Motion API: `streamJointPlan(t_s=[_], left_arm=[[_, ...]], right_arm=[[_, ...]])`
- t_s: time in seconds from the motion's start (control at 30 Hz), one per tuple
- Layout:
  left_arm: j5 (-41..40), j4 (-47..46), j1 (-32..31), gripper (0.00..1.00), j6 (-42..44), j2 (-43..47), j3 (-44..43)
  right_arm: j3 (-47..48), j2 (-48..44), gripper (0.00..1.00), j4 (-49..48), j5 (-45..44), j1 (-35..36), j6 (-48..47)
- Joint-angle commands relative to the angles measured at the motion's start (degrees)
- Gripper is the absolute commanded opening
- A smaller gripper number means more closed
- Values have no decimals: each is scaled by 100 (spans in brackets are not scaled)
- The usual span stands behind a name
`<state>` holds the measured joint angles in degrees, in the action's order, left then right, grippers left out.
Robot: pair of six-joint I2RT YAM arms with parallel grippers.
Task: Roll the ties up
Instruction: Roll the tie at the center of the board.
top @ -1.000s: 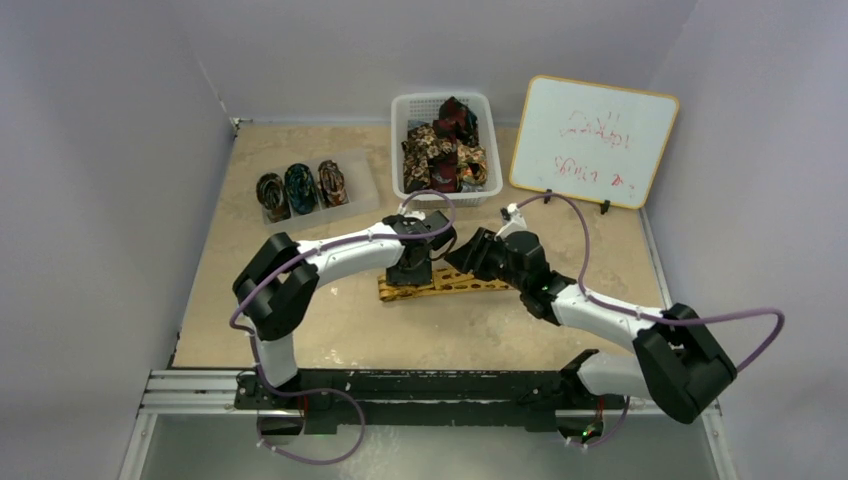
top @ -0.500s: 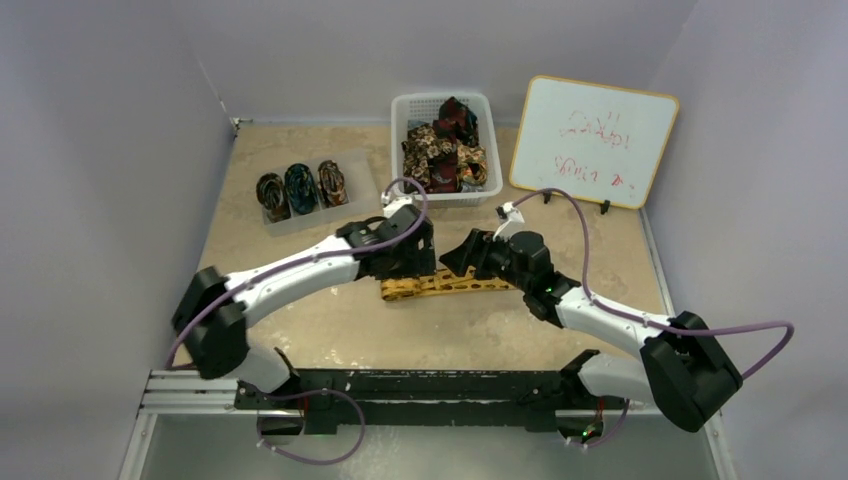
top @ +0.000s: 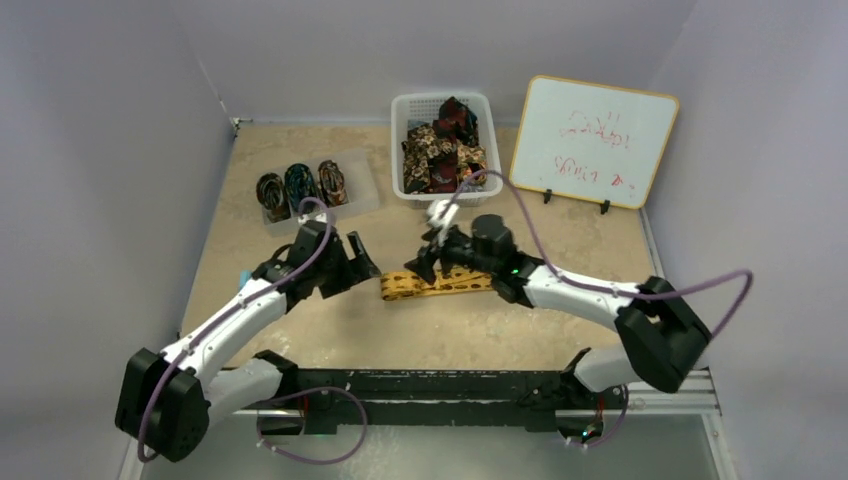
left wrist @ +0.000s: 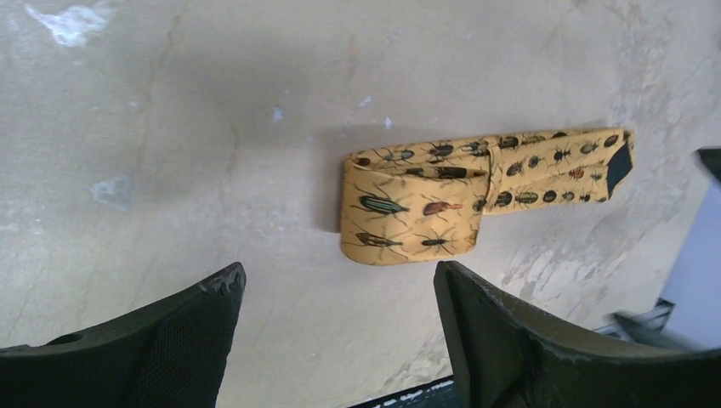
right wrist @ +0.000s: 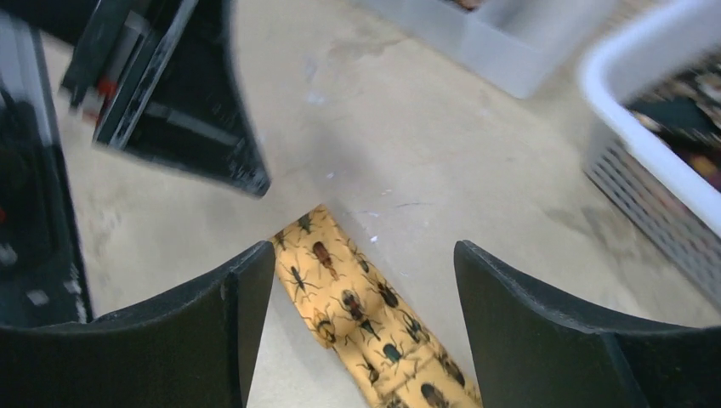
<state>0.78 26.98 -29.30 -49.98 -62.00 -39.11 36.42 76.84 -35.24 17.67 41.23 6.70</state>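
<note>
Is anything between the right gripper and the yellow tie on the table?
Nothing visible is. The open right gripper hangs well above the yellow insect-print tie; the left gripper is off to one side.

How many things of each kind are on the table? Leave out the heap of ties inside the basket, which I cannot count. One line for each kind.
Rolled ties: 3
Yellow tie, folded flat: 1
Clear tray: 1
White basket: 1
Whiteboard: 1
Total: 7
</note>
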Motion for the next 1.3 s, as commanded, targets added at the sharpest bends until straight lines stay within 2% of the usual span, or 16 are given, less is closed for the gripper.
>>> streamJointPlan(t_s=[0.0, 0.07, 0.13, 0.3, 0.47, 0.77, 0.9, 1.0, 1.1, 1.27], left_arm=[[1335, -829, 854, 80, 279, 381, 609], [1708, -1001, 1264, 80, 299, 487, 900], [2093, -1190, 1581, 80, 340, 588, 1095], [2481, -1182, 2107, 80, 532, 671, 1276], [2672, -1203, 2301, 80, 661, 637, 1357], [2754, -1077, 2347, 80, 730, 731, 1249], [2741, -1087, 2350, 80, 732, 677, 1263], [2720, -1099, 2348, 80, 709, 679, 1284], [2709, -1120, 2350, 80, 683, 697, 1305], [2621, -1085, 2349, 80, 650, 696, 1325]], right_arm=[[963, 839, 81, 1629, -165, 819, -2804], [1377, 1218, 83, 1985, -202, 872, -3091], [1665, 1499, 91, 2338, -27, 892, -3368], [1943, 1818, 92, 2588, 94, 965, -3674], [2221, 2165, 92, 3030, 240, 965, -3870], [2508, 2707, 92, 3277, 294, 958, -4135], [2738, 3022, 86, 3355, 448, 964, -4174], [2816, 3143, 77, 3375, 557, 966, -4197], [2853, 3213, 63, 3403, 674, 968, -4255], [2875, 3336, 51, 3341, 747, 1066, -4193]])
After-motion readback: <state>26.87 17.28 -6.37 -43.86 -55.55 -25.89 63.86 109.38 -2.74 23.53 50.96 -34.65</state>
